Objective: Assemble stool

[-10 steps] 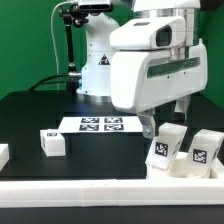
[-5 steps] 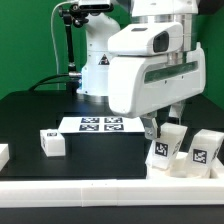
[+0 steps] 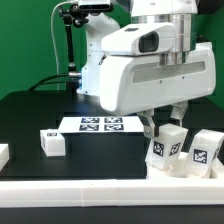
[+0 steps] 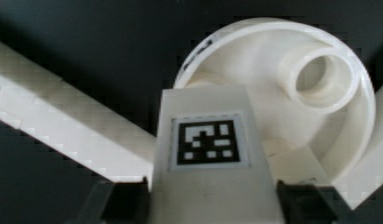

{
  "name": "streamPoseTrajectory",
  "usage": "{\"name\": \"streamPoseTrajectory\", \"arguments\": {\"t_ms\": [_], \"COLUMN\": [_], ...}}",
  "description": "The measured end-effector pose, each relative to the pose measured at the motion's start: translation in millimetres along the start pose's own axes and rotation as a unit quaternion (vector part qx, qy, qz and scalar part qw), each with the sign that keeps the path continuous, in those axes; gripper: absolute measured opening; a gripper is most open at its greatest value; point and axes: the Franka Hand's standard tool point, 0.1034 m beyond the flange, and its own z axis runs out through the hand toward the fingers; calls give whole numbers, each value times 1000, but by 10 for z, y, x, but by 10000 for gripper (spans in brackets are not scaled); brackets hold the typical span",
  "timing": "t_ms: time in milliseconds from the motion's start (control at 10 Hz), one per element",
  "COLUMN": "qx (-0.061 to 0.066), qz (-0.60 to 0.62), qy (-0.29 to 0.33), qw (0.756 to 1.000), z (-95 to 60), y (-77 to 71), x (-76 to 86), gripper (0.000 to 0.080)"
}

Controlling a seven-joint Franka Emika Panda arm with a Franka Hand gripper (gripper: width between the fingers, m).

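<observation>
Pinching one leg [image 3: 168, 147] of the stool between its two fingers, the gripper [image 3: 166, 122] is hanging low over the black table [image 3: 30, 120] at the exterior view's right, under the bulky white arm [image 3: 150, 65]. The jaws are pressing in on the leg's two opposite sides. The wrist view is showing this plainly: the dark fingers [image 4: 126, 205] are flanking the white block closely on either side, with its square black-and-white tag [image 4: 209, 141] facing the camera. The leg is leaning to the right, and whether its base is touching the table is not clear from either view.

A second leg [image 3: 203, 152] is standing just beside the gripped one, toward the exterior view's right, with its own tag turned to the front. Whether the two are touching cannot be told. A third leg [image 3: 52, 142] is lying well apart at the exterior view's left. The marker board [image 3: 100, 124] is lying flat between that leg and the gripper, a little farther back. A long white rail [image 3: 100, 195] is running along the table's near edge, and a small white piece [image 3: 3, 153] is poking in at the exterior view's left border, cut off too much to name.

The round seat [image 4: 286, 70] is showing in the wrist view, behind the gripped leg, with a round socket opening toward the camera. Whether the leg is touching it cannot be told. A white strip [image 4: 63, 100] is slanting past the leg there.
</observation>
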Motion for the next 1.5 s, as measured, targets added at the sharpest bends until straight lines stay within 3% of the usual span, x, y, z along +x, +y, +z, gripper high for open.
{"name": "streamPoseTrajectory", "arguments": {"t_ms": [400,1100,1500], "qx": [9,15,25], "qz": [163,379,567], "qy": [24,21,17], "qw": [986,925,823], "z": [12,17,19], "y": [50,36,-114], "x": [7,9,73], "gripper": [341,341,341]}}
